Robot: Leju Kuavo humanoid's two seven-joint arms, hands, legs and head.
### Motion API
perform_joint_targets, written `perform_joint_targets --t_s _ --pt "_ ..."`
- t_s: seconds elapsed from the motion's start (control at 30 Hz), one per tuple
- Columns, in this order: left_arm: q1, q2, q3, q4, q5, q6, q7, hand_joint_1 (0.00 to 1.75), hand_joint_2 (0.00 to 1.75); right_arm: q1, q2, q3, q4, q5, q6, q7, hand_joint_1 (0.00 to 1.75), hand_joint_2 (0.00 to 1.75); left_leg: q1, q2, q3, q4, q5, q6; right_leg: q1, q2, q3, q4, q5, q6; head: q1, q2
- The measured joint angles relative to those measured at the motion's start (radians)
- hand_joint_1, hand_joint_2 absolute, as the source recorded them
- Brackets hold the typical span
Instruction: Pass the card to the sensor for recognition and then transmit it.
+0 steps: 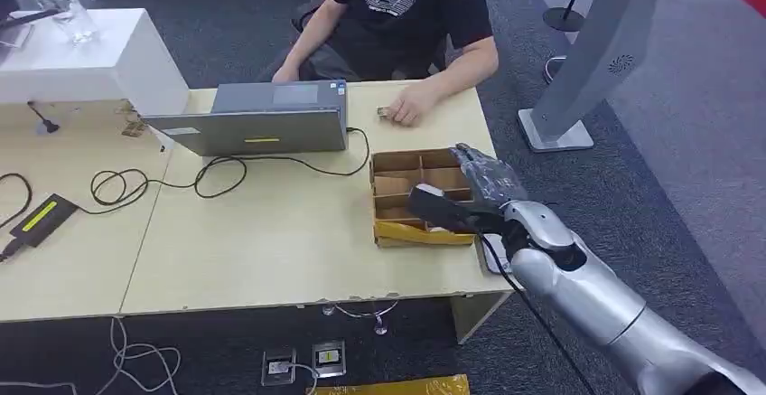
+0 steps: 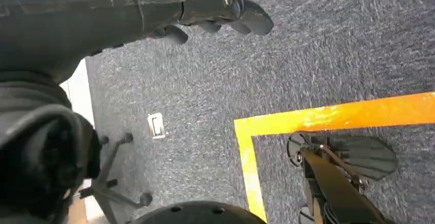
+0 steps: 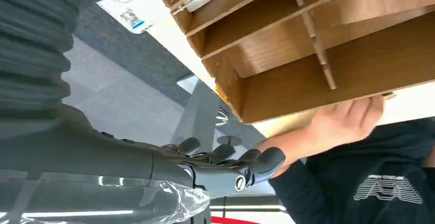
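Over the divided box, the right hand hovers (arm outstretched), fingers spread, holding nothing.

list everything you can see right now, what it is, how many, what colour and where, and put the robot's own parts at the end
Table: one, pale wood, centre.
Laptop: one, grey, far side of the table, before the person.
Cardboard box: one, brown, divided into compartments, right part of the table.
Cable: one, black, looped across the table.
Power adapter: one, black with a yellow label, left edge of the table.
Person: one, black shirt, seated behind the table, a hand on the tabletop.
Stand: one, grey, on the carpet to the right.
Right hand: grey, open, over the box.
Left hand: dark, open, above the carpet.
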Motion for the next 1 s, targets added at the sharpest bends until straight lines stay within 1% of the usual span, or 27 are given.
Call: perform_joint_targets --t_s 0.33,0.43,0.6,1.0 --pt "0.013 0.000 0.000 0.000 0.006 0.007 -0.002 0.00 0.00 0.001 0.012 0.028 0.020 -0.011 -0.016 -0.040 0.00 1.75 0.000 0.000 0.000 0.000 0.000 0.000 0.000 0.000 0.000 0.000 0.000 0.000 0.000 0.000" --pt "0.014 0.000 0.000 0.000 0.002 0.010 -0.002 0.00 0.00 0.002 0.015 0.038 0.031 -0.011 -0.021 -0.040 0.00 1.75 0.000 0.000 0.000 0.000 0.000 0.000 0.000 0.000 0.000 0.000 0.000 0.000 0.000 0.000" --pt "0.014 0.000 0.000 0.000 -0.004 0.011 -0.002 0.00 0.00 0.006 0.015 0.054 0.041 -0.009 -0.028 -0.028 0.00 1.75 0.000 0.000 0.000 0.000 0.000 0.000 0.000 0.000 0.000 0.000 0.000 0.000 0.000 0.000" --pt "0.014 0.000 0.000 0.000 -0.015 0.001 -0.002 0.00 0.00 0.028 0.005 0.056 0.047 0.022 -0.025 0.011 0.00 1.75 0.000 0.000 0.000 0.000 0.000 0.000 0.000 0.000 -0.001 0.000 0.000 0.000 0.000 0.000"
